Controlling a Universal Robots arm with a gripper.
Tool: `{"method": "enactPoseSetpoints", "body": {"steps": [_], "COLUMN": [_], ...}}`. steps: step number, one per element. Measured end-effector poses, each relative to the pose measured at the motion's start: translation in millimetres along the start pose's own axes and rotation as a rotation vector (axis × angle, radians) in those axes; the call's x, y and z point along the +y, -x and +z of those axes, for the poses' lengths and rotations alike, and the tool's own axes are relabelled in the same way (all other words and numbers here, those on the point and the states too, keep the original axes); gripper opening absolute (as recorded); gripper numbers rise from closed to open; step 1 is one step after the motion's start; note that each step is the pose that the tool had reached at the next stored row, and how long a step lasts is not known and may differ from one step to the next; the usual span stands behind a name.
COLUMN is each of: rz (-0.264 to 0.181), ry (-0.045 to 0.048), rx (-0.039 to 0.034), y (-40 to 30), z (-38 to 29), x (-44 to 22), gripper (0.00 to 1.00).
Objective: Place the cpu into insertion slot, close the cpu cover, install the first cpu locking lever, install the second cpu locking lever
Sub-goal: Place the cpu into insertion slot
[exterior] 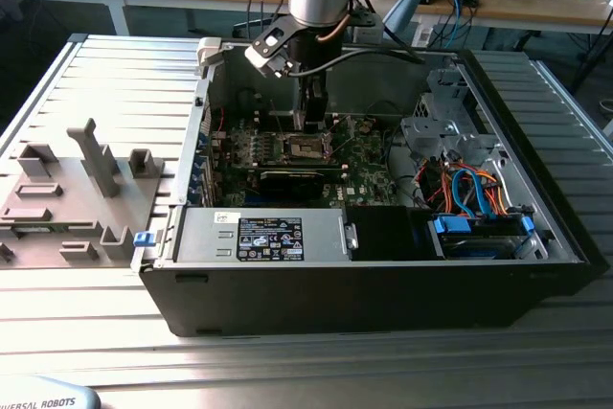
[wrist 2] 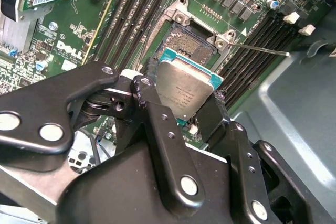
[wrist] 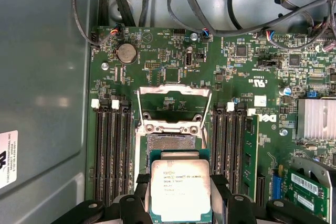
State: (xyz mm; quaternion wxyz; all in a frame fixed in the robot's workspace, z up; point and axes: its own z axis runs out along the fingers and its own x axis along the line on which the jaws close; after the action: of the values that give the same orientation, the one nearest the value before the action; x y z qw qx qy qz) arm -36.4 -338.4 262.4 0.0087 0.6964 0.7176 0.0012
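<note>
- Holding the cpu (wrist: 180, 190) flat matters most here: the gripper (wrist 2: 181, 94) is clenched on two opposite edges of it, above the green board (wrist: 157, 61).
- The insertion slot (wrist: 169, 142) lies bare just beside the chip, and the cpu cover (wrist: 173, 88) stands raised behind it.
- To place it well, I judge, keep the chip square to the slot, without tilt or force.
</note>
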Motion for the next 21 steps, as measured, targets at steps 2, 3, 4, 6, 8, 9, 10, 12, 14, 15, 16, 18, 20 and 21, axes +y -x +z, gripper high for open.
{"method": "enactPoseSetpoints", "body": {"steps": [2, 3, 4, 6, 8, 9, 10, 12, 14, 15, 16, 18, 20, 21], "rz": [0.000, 0.000, 0.000, 0.000, 0.000, 0.000, 0.000, 0.000, 0.000, 0.000, 0.000, 0.000, 0.000, 0.000], "ry": [0.0002, 0.0002, 0.0001, 0.0001, 0.0000, 0.0000, 0.0000, 0.0000, 0.0000, 0.0001, 0.0001, 0.0001, 0.0000, 0.0000], "rx": [0.0003, 0.0003, 0.0002, 0.0002, 0.0002, 0.0002, 0.0002, 0.0002, 0.0002, 0.0002, 0.0003, 0.0003, 0.0002, 0.0002], "y": [0.0, 0.0, 0.0, 0.0, 0.0, 0.0, 0.0, 0.0, 0.0, -0.1, -0.1, -0.1, -0.1, -0.1], "z": [0.5, 0.6, 0.6, 1.4, 1.7, 1.9, 2.0, 2.9, 3.2, 3.5, 3.6, 4.3, 4.6, 5.0], "x": [0.0, -0.1, -0.2, -0.3, -0.3, -0.4, -0.4, -0.5, -0.5, -0.5, -0.6, -0.7, -0.8, -0.8], "gripper": [0.54, 0.54, 0.54, 0.54, 0.54, 0.54, 0.54, 0.54, 0.54, 0.54, 0.54, 0.54, 0.54, 0.54]}}
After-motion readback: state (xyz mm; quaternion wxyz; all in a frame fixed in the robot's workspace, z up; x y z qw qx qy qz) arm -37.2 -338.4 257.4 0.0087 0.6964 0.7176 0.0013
